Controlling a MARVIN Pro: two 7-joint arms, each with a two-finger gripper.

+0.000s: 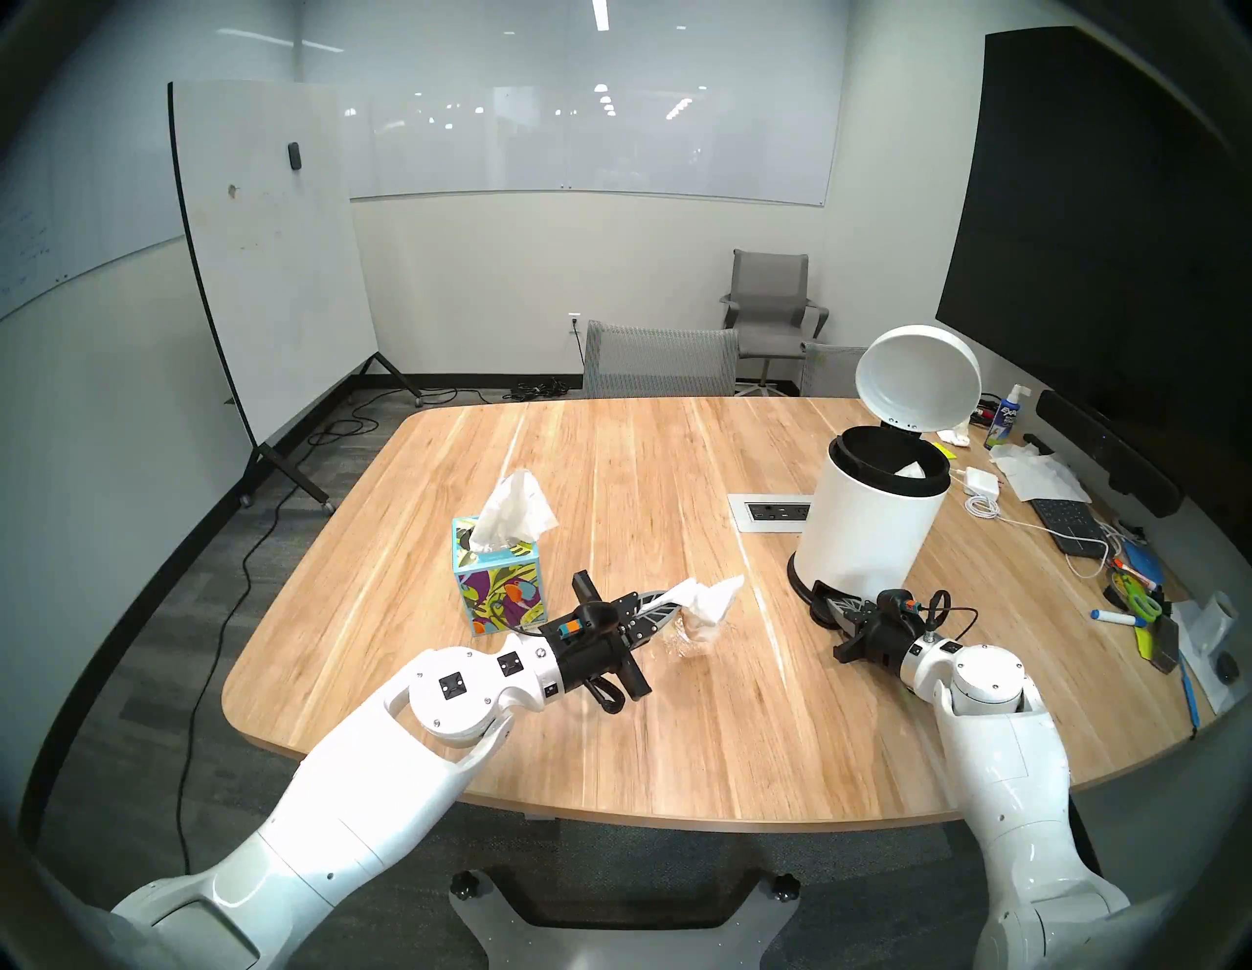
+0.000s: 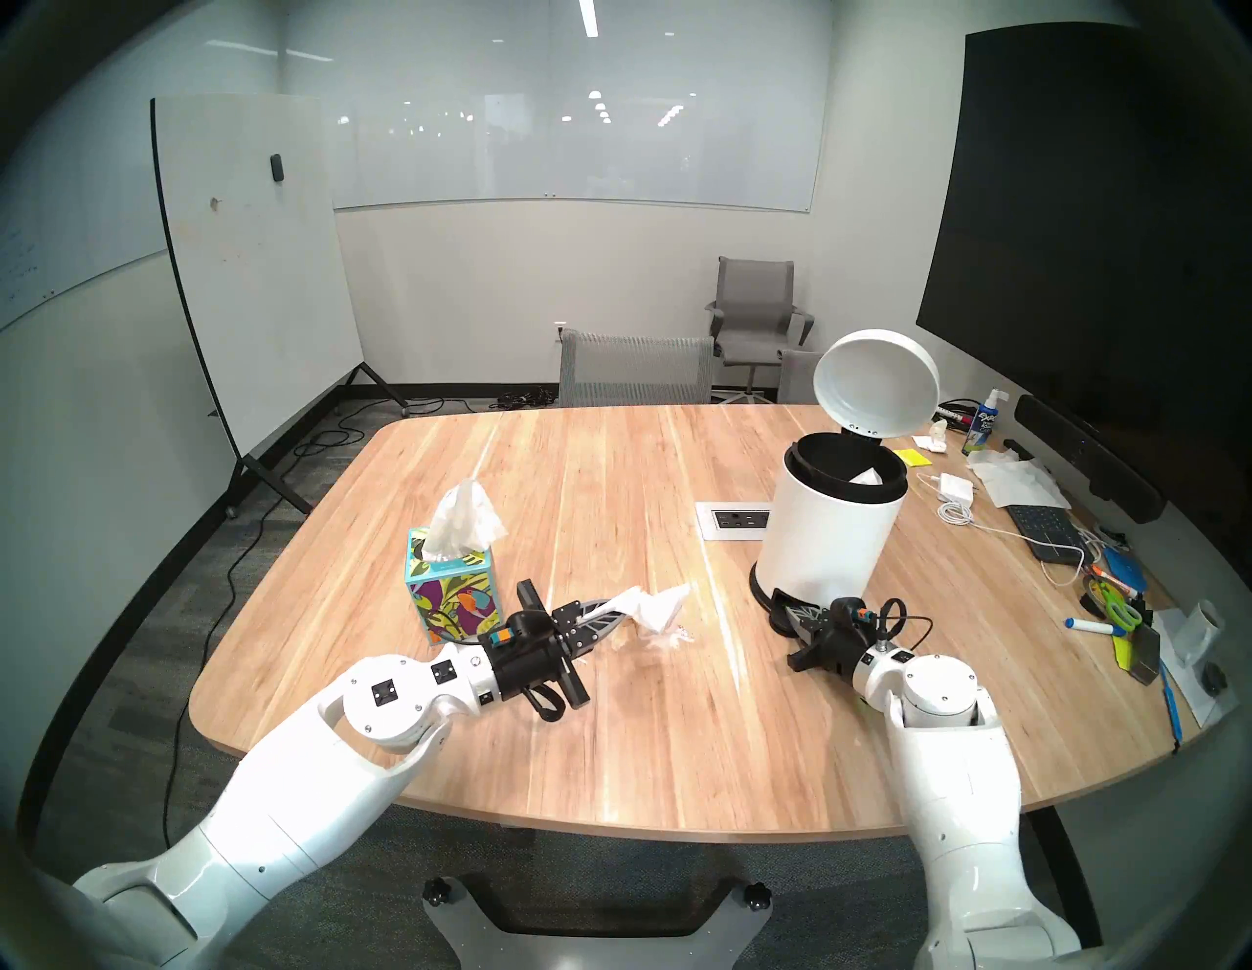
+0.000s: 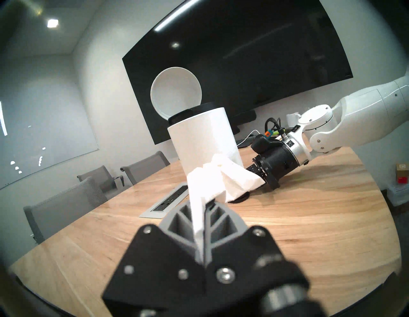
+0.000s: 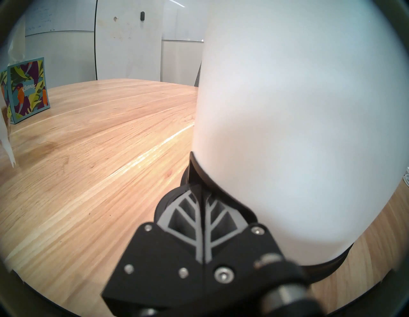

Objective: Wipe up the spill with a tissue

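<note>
Even, bright ceiling light filled the room; a ceiling strip light (image 1: 599, 13) showed at the top edge and reflected as specks in the glass wall panel (image 1: 589, 115). Long pale grain streaks ran along the table (image 1: 610, 711). Shadows were soft. Fisheye bending and a dark rim framed every view. The trash can (image 4: 298, 132) was blurred and washed out at close range

White tissue (image 1: 704, 599), leaf-patterned tissue box (image 1: 498, 589)
</note>
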